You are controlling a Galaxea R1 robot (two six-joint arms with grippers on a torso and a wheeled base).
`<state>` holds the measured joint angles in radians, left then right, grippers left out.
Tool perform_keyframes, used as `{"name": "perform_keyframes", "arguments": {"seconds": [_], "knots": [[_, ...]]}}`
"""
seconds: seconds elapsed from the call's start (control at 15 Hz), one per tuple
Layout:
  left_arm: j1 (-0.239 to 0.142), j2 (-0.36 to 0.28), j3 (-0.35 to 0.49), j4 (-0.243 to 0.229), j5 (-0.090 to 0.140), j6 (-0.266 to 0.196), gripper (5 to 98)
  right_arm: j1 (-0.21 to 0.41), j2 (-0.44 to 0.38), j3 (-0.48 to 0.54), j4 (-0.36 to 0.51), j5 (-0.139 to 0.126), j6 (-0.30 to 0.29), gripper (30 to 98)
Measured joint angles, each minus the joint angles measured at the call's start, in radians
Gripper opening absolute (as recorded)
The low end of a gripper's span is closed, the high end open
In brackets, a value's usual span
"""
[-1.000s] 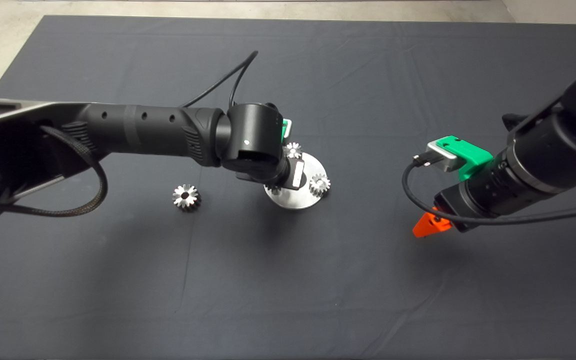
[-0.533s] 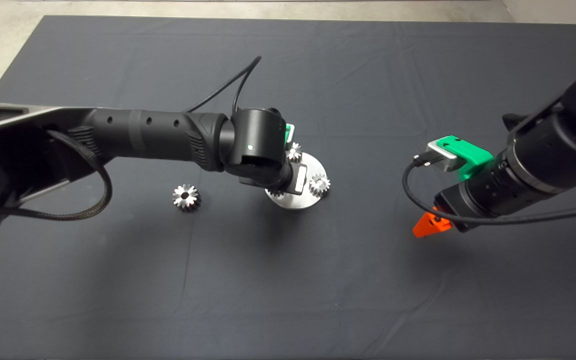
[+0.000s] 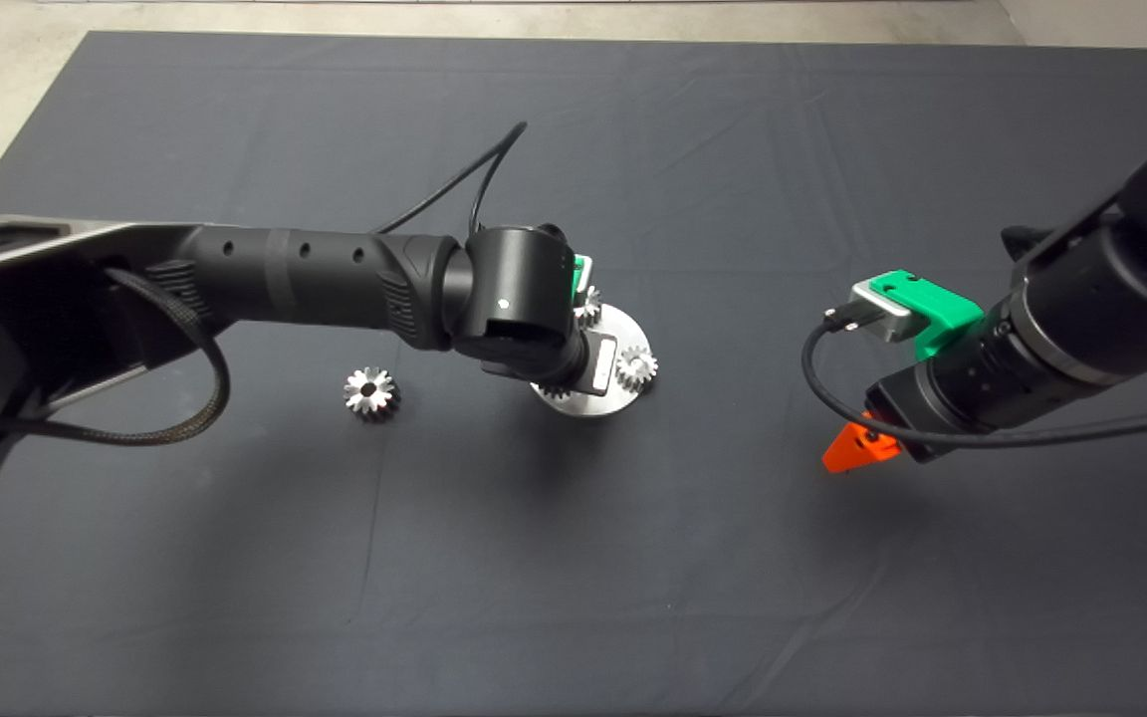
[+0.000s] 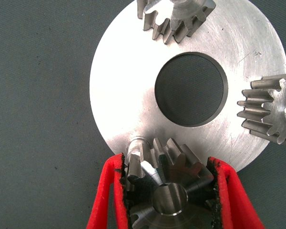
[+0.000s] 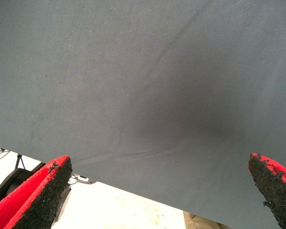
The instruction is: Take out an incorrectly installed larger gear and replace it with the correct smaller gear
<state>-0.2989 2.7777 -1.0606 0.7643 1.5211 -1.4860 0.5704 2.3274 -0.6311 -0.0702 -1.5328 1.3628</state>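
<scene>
My left gripper [image 4: 167, 164] is shut on the smaller gear [image 4: 169, 188], a steel spur gear with a centre bore. It holds the gear at the rim of the round silver plate [image 4: 124, 95], right beside a short bare peg [image 4: 135, 143]. Two other small gears [image 4: 174, 16] [image 4: 271, 114] sit on the plate around its centre hole. In the head view the left wrist [image 3: 519, 309] covers that side of the plate [image 3: 593, 403]. The larger gear [image 3: 371, 390], shiny with a dark hole, lies on the mat left of the plate.
My right gripper [image 3: 852, 448] hangs open and empty over bare mat to the right of the plate; its wrist view shows the mat, its near edge, and pale floor and some black equipment beyond. A black cable [image 3: 454, 184] loops up behind the left wrist.
The left arm has shifted a little to the right over the plate with the gear still in its fingers. The right arm and the larger gear have not moved.
</scene>
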Motion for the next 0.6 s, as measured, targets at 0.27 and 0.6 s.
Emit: {"name": "perform_keyframes", "arguments": {"seconds": [0.27, 0.6], "knots": [[-0.001, -0.028, 0.0, 0.011, -0.029, 0.022, 23.9, -0.007, 0.002, 0.006, 0.0, 0.0, 0.0, 97.7], [0.008, -0.058, -0.032, 0.023, -0.025, 0.029, 23.9, -0.014, 0.006, 0.01, 0.0, 0.0, 0.002, 97.7]]}}
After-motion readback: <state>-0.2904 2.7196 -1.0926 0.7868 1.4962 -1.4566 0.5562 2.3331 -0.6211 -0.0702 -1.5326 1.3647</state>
